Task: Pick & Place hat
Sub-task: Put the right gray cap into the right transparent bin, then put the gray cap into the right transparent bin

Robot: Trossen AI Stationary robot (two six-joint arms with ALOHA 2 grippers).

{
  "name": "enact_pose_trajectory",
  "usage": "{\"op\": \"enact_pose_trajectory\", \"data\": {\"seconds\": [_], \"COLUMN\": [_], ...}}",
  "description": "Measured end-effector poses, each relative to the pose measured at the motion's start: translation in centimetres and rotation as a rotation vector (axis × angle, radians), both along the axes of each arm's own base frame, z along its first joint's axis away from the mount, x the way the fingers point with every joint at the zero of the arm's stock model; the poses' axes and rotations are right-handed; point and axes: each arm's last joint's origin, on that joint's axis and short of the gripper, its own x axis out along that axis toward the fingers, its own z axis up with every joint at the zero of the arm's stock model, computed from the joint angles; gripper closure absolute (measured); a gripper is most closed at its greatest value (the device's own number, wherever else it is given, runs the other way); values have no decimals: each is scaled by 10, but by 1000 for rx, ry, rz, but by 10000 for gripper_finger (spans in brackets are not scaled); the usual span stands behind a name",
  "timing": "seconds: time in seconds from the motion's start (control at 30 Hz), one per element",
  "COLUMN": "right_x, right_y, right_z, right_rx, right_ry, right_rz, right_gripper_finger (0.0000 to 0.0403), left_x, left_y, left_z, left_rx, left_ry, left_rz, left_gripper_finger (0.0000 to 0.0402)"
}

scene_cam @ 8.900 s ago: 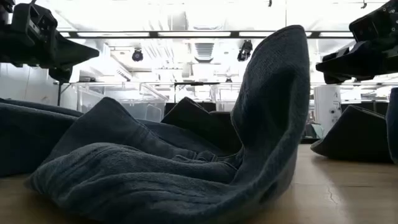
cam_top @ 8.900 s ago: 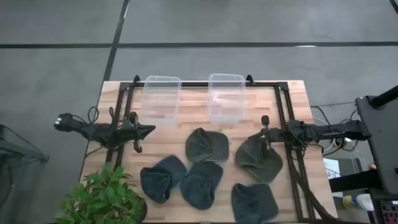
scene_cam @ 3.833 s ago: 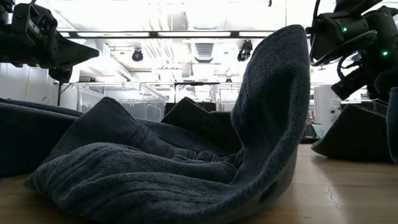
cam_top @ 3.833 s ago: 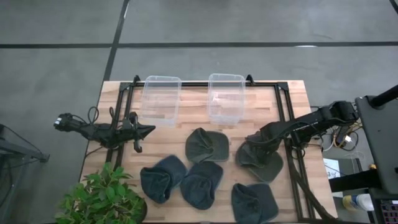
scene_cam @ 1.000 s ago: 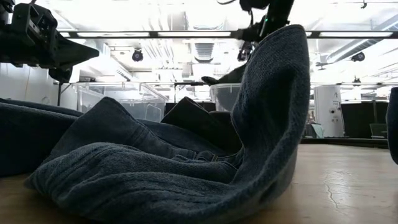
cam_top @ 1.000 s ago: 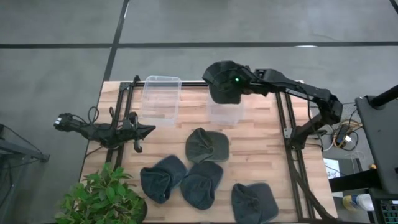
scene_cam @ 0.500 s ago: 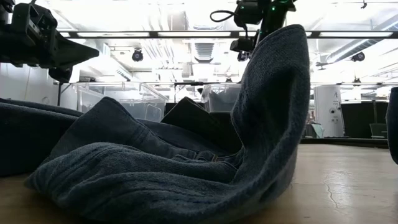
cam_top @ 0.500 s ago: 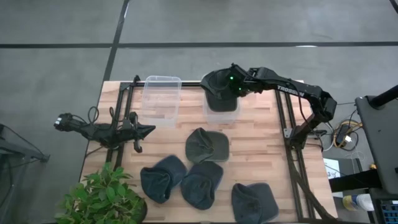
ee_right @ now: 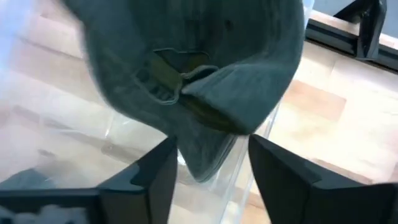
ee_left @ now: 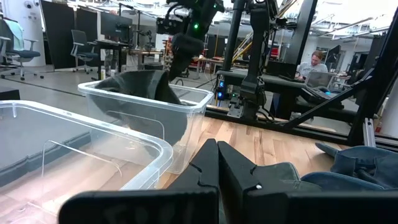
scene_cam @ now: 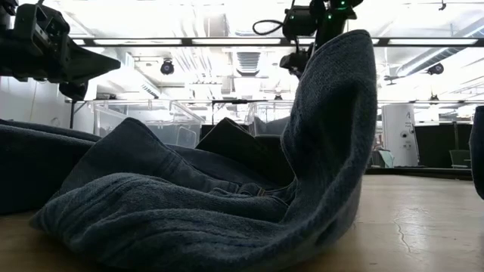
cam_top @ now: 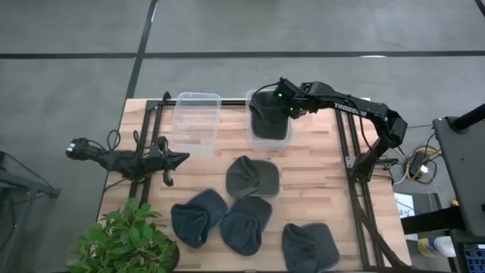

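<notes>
High view: right gripper (cam_top: 282, 103) is over the right-hand clear bin (cam_top: 270, 137) near the table's (cam_top: 356, 212) far edge, with a dark green hat (cam_top: 267, 120) in that bin directly beneath and just ahead of the fingertips. Right wrist view shows the two dark fingers (ee_right: 152, 171) spread wide, the hat (ee_right: 205, 68) lying clear between and beyond them, not pinched; it looks released or falling into the bin, part of it draped over the rim.

Left wrist view confirms the hat (ee_left: 143, 87) bunched inside the bin (ee_left: 158, 109), rising above the wall. Left gripper (cam_top: 180, 158) waits near the table's left edge, fingers pressed together, nothing held.

Left-hand bin (cam_top: 196, 121) holds no hat. Four more hats lie toward the near edge: one mid-table (cam_top: 252, 178), three along the near side (cam_top: 198, 218) (cam_top: 245, 224) (cam_top: 310, 246).

Judgement: the placed hat sits straight below the right claw, so the next move is a plain lift away. The mid-table hat lies roughly midway between the two arms; the near-right hat is closer to the right arm. Potted plant (cam_top: 125, 243) at the near-left corner.
</notes>
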Motion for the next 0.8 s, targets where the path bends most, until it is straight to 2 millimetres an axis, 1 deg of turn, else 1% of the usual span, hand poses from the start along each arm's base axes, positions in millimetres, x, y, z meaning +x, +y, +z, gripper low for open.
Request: {"op": "enact_pose_trajectory", "data": {"seconds": [0.1,0.2,0.3,0.4,0.6,0.8], "right_x": [-2,-3,-4,-4,-3,2], "right_y": [1,2,6,14,38,75], "right_z": [11,22,34,40,46,45], "right_rx": [-4,-16,-44,-75,-88,-11], "right_ry": [-14,-18,-16,-6,22,48], "right_rz": [4,27,100,201,344,486], "right_gripper_finger": [178,167,162,161,169,179], "left_x": [0,0,0,0,0,0], "left_y": [0,0,0,0,0,0], "left_z": [0,0,0,0,0,0], "left_rx": [0,0,0,0,0,0], "left_ry": [0,0,0,0,0,0], "left_rz": [0,1,1,0,0,0], "left_gripper_finger": [402,402,402,402,402,402]}}
